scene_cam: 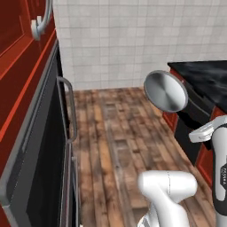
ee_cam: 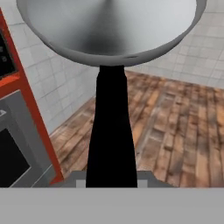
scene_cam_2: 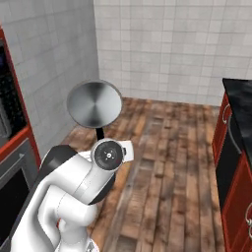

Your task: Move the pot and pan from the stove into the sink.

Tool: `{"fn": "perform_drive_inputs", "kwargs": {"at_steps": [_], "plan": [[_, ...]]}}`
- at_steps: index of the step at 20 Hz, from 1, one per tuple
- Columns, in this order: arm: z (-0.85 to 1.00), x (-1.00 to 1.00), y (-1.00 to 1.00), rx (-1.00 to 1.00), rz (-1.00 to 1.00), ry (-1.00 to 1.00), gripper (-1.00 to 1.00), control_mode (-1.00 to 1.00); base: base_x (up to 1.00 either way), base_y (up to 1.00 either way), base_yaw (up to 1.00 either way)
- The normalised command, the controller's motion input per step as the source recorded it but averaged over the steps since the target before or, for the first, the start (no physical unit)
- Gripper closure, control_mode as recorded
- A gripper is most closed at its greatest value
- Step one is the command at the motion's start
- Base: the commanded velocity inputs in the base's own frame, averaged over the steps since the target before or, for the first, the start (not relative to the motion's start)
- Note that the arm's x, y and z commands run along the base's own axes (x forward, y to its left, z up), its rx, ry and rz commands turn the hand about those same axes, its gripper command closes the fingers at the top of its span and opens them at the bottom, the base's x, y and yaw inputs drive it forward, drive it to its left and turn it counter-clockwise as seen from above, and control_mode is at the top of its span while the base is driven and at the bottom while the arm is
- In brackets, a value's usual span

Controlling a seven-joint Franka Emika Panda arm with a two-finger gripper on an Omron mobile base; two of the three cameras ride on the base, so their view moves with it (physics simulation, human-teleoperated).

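Note:
The pan is a small shiny silver frying pan, held up in the air over the wooden floor with its open inside turned toward the cameras. From the right side the pan stands just above the robot's hand. Its straight black handle runs down from the bowl into my gripper, which is shut on it. The pot, the stove and the sink are out of view.
A red cabinet wall with a black oven front and a grey bar handle stands close on the left. A black marbled counter over red cabinets runs along the right. Wooden floor stretches to a white tiled wall.

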Motion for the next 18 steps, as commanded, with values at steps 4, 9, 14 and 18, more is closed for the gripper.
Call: {"fn": "perform_drive_inputs", "kwargs": {"at_steps": [4, 9, 14, 18], "plan": [[0.00, 0.00, 0.00, 0.00, 0.00, 0.00, 1.00, 1.00, 0.78, 0.13, -0.04], [0.00, 0.00, 0.00, 0.00, 0.00, 0.00, 1.00, 1.00, 0.79, 0.17, -0.04], [0.00, 0.00, 0.00, 0.00, 0.00, 0.00, 1.00, 1.00, 0.40, 0.10, -0.03], [0.00, 0.00, 0.00, 0.00, 0.00, 0.00, 1.00, 1.00, 0.00, -0.03, -0.05]]}}
